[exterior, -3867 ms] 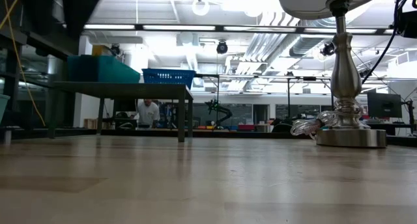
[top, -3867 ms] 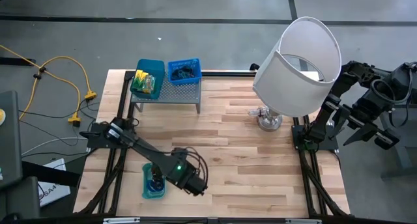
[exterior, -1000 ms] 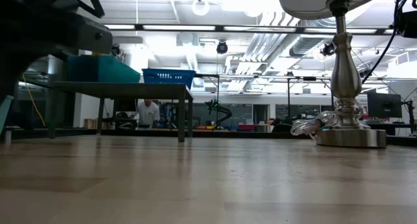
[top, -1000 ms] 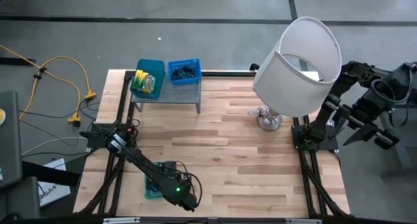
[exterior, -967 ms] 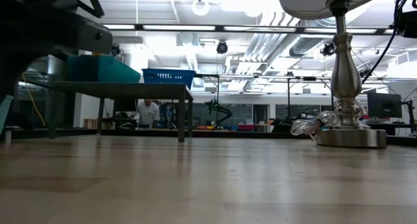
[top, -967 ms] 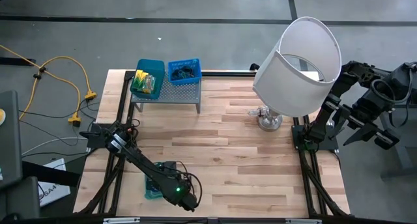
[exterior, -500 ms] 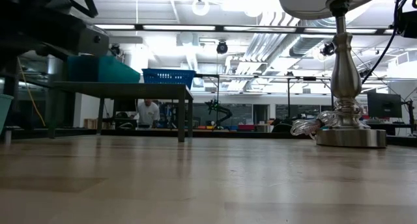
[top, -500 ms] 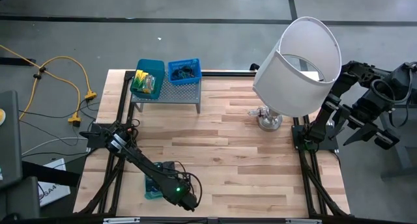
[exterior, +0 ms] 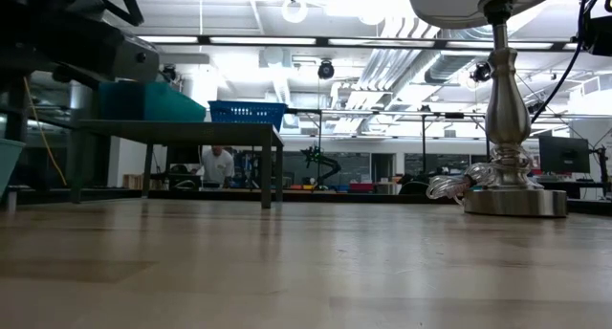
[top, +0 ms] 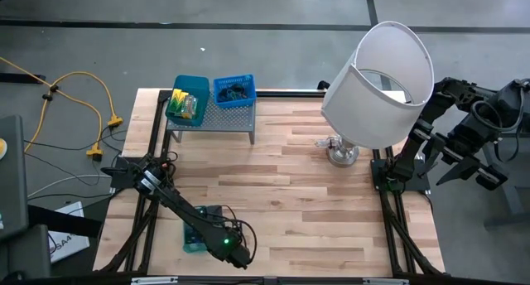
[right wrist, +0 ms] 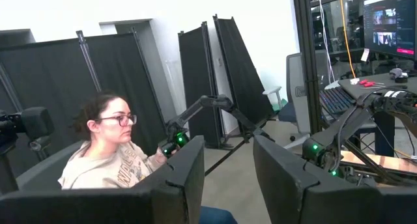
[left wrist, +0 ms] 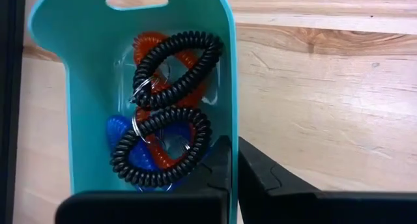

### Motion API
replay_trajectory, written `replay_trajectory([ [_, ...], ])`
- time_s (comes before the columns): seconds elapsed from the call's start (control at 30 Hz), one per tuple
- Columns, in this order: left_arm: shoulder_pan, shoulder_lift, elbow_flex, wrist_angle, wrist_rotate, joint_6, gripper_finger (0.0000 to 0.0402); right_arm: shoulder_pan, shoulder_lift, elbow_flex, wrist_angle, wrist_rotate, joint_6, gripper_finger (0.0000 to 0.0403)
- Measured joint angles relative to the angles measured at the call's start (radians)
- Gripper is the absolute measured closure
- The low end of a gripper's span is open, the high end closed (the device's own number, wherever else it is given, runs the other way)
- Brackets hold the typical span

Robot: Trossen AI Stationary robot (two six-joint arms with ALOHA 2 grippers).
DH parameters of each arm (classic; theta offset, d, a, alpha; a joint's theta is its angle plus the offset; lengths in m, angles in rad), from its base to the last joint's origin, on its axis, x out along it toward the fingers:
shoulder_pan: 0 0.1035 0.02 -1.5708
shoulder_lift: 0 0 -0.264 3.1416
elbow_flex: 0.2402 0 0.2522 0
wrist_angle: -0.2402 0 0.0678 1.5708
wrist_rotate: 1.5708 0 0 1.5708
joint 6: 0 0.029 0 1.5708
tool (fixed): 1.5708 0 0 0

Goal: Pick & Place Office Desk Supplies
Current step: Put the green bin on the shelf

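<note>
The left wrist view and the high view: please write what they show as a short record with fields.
tray: teal tray near the table's front left edge
contents: black coil loops, red coils, blue coils
left gripper: fingers close together at the tray's side wall
right gripper: open, parked off the table's right side
rack: grey rack at back left, holding two blue bins
lamp: white-shaded lamp at back right

High cam looks straight down, low cam table-level; both share lamp (top: 377, 84), rack (top: 211, 117).

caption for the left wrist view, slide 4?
Left gripper gripping the teal plastic bin's side wall, black, red and blue coiled keyrings inside.
</note>
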Motion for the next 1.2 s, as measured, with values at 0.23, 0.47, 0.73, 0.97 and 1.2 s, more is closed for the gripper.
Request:
replay_trajectory([
  [0.23,0.0,-0.014,0.0,0.002,-0.017,0.031,0.04,0.0,0.0,0.0,0.0,0.0,0.0,0.0283],
  [0.47,0.017,-0.14,0.0,-0.003,-0.097,0.27,0.0401,0.0,0.0,0.0,0.0,0.0,0.0,0.0283],
  [0.73,0.106,-0.295,0.001,-0.004,-0.111,0.742,0.0401,0.0,0.0,0.0,0.0,0.0,0.0,0.0283],
  [0.97,0.23,-0.375,0.001,-0.009,-0.111,1.132,0.0401,0.0,0.0,0.0,0.0,0.0,0.0,0.0283],
  [1.2,0.339,-0.443,0.001,-0.01,-0.119,1.587,0.0401,0.0,0.0,0.0,0.0,0.0,0.0,0.0283],
])
